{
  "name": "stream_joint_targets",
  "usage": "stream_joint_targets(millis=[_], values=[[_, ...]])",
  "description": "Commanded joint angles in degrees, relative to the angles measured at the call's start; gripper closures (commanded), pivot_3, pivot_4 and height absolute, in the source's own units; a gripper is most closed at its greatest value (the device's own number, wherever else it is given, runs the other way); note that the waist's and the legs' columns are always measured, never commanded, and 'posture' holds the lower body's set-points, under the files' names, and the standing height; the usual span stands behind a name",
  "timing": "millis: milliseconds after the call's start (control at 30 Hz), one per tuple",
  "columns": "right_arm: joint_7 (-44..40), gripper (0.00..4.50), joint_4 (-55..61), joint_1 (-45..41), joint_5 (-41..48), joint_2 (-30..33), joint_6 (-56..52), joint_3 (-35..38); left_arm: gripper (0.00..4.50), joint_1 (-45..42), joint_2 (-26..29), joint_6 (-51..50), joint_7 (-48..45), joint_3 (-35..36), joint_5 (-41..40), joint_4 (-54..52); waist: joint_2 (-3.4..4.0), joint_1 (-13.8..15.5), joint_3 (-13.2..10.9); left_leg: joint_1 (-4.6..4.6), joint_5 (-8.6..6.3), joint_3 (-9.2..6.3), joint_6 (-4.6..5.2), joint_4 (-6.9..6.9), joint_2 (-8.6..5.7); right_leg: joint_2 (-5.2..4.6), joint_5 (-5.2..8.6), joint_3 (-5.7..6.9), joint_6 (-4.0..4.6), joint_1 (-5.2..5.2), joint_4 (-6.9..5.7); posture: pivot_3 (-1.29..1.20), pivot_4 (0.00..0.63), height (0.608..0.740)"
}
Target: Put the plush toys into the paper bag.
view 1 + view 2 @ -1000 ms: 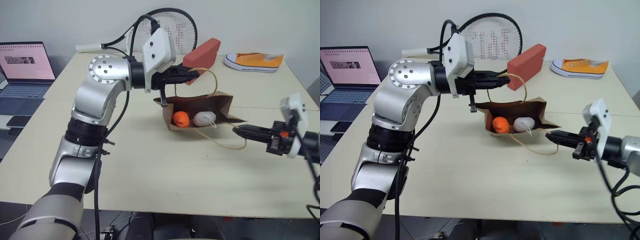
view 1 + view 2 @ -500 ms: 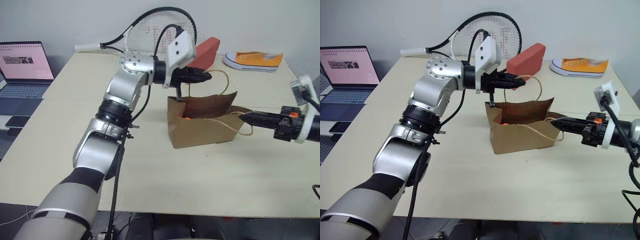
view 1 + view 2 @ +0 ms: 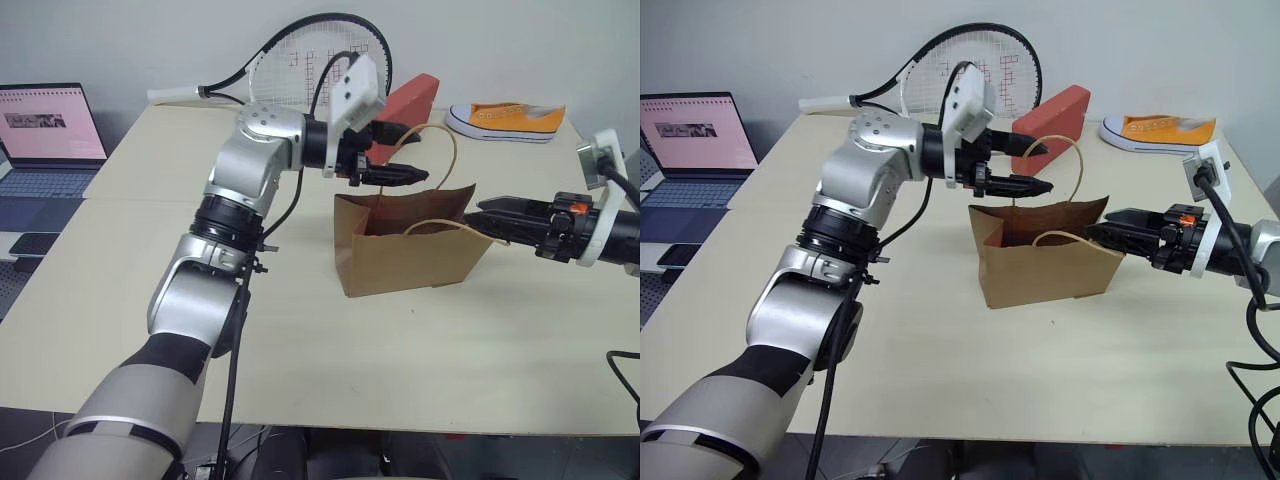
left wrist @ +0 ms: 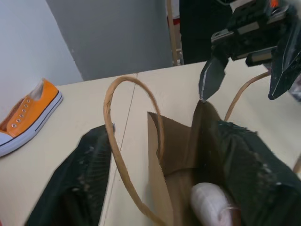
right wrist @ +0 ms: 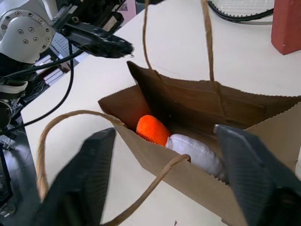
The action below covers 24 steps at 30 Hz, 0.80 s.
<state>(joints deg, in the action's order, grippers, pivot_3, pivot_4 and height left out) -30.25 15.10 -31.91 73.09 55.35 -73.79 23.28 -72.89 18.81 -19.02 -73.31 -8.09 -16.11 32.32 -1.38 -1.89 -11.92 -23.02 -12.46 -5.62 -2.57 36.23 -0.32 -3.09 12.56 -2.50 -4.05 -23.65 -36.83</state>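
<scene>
Head view: the bag (image 3: 410,250) stands upright mid-table (image 3: 300,340), no print I can read on it. My left gripper (image 3: 405,155) is spread over its far handle (image 3: 440,150), my right gripper (image 3: 490,215) released at its right end. Behind: a racket (image 3: 320,60), a red block (image 3: 410,100), a sneaker (image 3: 505,122); a laptop (image 3: 50,125) to the left, its text unreadable.

Left wrist: the handle loops between my fingers (image 4: 82,183).

Right wrist: the carrot (image 5: 153,129) and the egg (image 5: 197,153) lie inside the bag.
</scene>
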Motion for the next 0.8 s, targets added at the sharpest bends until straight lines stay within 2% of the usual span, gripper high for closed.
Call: stream_joint_targets(millis=[33, 200, 300, 367, 533, 633, 800], values=[[-2.3, 0.00, -1.2, -2.0, -0.3, 2.5, 3.1, 3.8, 0.06, 0.6, 2.2, -3.2, 1.0, 3.6, -2.2, -2.4, 0.00, 0.0, 0.0, 0.00, 0.00, 0.00, 0.00, 0.00, 0.00, 0.00, 0.00, 0.00, 0.00, 0.00, 0.00, 0.00, 0.150, 0.740], [-6.8, 0.00, -2.2, -1.0, -4.2, 6.3, 7.3, 5.8, 0.06, 4.0, 5.3, -5.3, 2.9, 6.1, -3.0, -6.2, 0.00, 0.1, 0.0, 0.00, 0.00, -0.01, 0.00, 0.00, 0.00, 0.00, 0.00, 0.01, 0.00, 0.00, 0.00, 0.00, 0.150, 0.740], [-14.8, 0.00, 1.0, 5.5, -14.1, 10.4, 17.0, 7.3, 0.06, 8.9, 7.9, -7.1, 4.5, 8.2, -4.5, -12.3, 0.00, 0.1, 0.0, 0.00, 0.00, 0.00, 0.00, -0.04, 0.00, 0.00, 0.00, 0.01, 0.00, -0.01, 0.01, 0.00, 0.150, 0.740], [-18.1, 0.00, 2.8, 9.3, -18.2, 10.8, 22.2, 8.2, 0.06, 11.9, 9.1, -7.9, 5.5, 9.4, -5.4, -15.7, 0.00, 0.1, 0.0, 0.02, 0.00, 0.01, -0.01, -0.10, 0.01, 0.00, 0.03, 0.01, -0.05, -0.02, 0.01, 0.00, 0.150, 0.740], [-25.1, 0.00, 10.3, 20.2, -21.0, 13.0, 23.3, 12.3, 0.06, 24.6, 12.4, -12.0, 5.0, 13.3, -11.2, -25.6, 0.05, 0.0, 0.0, 0.11, 0.01, 0.07, -0.02, -0.09, 0.03, -0.01, 0.05, -0.04, -0.09, -0.01, -0.06, 0.00, 0.150, 0.740], [-25.2, 0.00, 16.5, 22.5, -18.6, 11.9, 23.2, 12.8, 0.06, 30.7, 13.7, -13.0, 4.7, 13.1, -13.0, -30.0, 0.04, 0.0, 0.0, 0.15, 0.01, 0.06, -0.02, -0.06, 0.05, 0.00, 0.05, -0.03, -0.08, 0.03, -0.10, 0.00, 0.150, 0.740], [-19.8, 0.00, 24.8, 22.8, -17.2, 7.2, 24.2, 7.7, 0.06, 37.5, 12.7, -9.9, 6.4, 10.9, -11.4, -33.2, 0.01, 0.2, 0.0, 0.15, 0.01, 0.00, -0.03, 0.09, 0.04, -0.01, 0.03, 0.02, -0.09, 0.19, -0.04, 0.00, 0.150, 0.740]])
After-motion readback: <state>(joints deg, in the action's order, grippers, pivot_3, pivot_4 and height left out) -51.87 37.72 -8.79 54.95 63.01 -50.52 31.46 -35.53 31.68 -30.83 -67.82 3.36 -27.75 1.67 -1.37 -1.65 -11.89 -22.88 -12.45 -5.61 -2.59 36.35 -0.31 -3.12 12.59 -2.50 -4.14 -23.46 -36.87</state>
